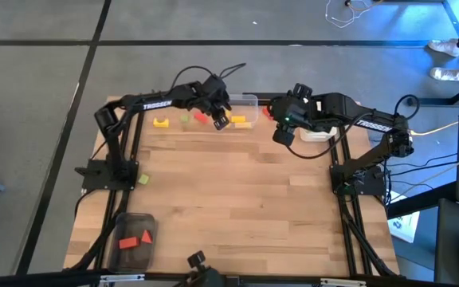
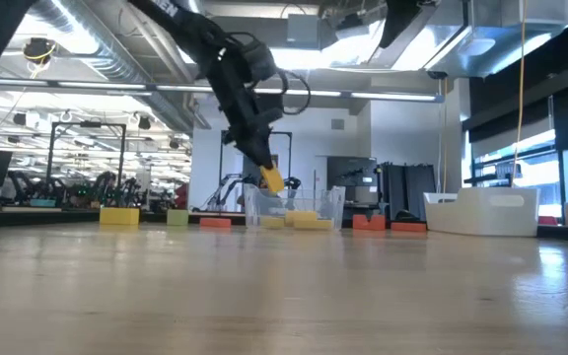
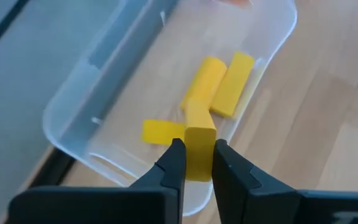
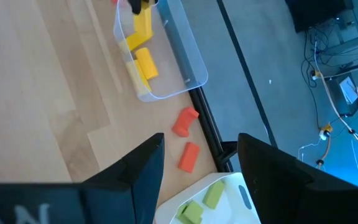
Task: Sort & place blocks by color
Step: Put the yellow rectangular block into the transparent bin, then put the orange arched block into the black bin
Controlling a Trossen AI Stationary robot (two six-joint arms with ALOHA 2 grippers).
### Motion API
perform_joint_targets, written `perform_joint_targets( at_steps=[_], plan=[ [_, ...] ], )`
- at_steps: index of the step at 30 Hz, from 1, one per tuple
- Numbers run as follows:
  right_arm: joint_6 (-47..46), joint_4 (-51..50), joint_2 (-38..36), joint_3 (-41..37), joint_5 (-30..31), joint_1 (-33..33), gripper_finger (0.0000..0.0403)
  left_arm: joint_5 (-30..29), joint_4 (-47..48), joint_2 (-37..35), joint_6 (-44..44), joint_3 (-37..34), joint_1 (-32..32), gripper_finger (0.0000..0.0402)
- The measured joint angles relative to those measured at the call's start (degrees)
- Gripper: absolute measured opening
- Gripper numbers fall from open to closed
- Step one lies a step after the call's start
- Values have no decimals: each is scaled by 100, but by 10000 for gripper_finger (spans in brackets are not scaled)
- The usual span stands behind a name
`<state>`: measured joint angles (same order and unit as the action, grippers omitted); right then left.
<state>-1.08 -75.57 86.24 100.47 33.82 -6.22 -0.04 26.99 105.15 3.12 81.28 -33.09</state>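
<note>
My left gripper (image 3: 197,165) hangs over a clear container (image 3: 98,93) at the table's far edge, shut on a yellow block (image 3: 199,140). Three yellow blocks (image 3: 219,84) lie on the container's floor. My right gripper (image 4: 197,180) waits open and raised to the right of it, above two red blocks (image 4: 184,121) lying on the wood. A yellow block (image 1: 161,122), a green one (image 1: 186,118) and a red one (image 1: 200,117) lie on the table left of the container. Another green block (image 1: 143,179) rests near the left arm's base. My left gripper pinches the yellow block's two opposite sides (image 3: 197,155) between its two fingers, at the block's upper end. The fingers slant down from the table's left and near side. The block sticks out beyond the fingertips (image 2: 272,179), lifted clear above the container.
A white tray (image 4: 229,186) holding green blocks sits right of the red blocks at the far edge. A dark container (image 1: 134,237) with red blocks stands at the near left corner. The wide wooden middle of the table (image 1: 237,191) lies bare.
</note>
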Motion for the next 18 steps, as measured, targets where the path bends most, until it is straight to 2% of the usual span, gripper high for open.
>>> perform_joint_targets(
  at_steps=[7, 11, 18],
  plan=[
    [-42, 0, 0, 0, -13, 0, 204, -303, -133, 161, -250, 0, -20, 108],
    [-23, 2, 0, 0, -139, 0, 204, -366, -204, 161, -250, 0, -19, 114],
    [60, 59, 2, -221, -767, -10, 204, -257, -125, 37, -256, -2, 62, 115]
  ],
)
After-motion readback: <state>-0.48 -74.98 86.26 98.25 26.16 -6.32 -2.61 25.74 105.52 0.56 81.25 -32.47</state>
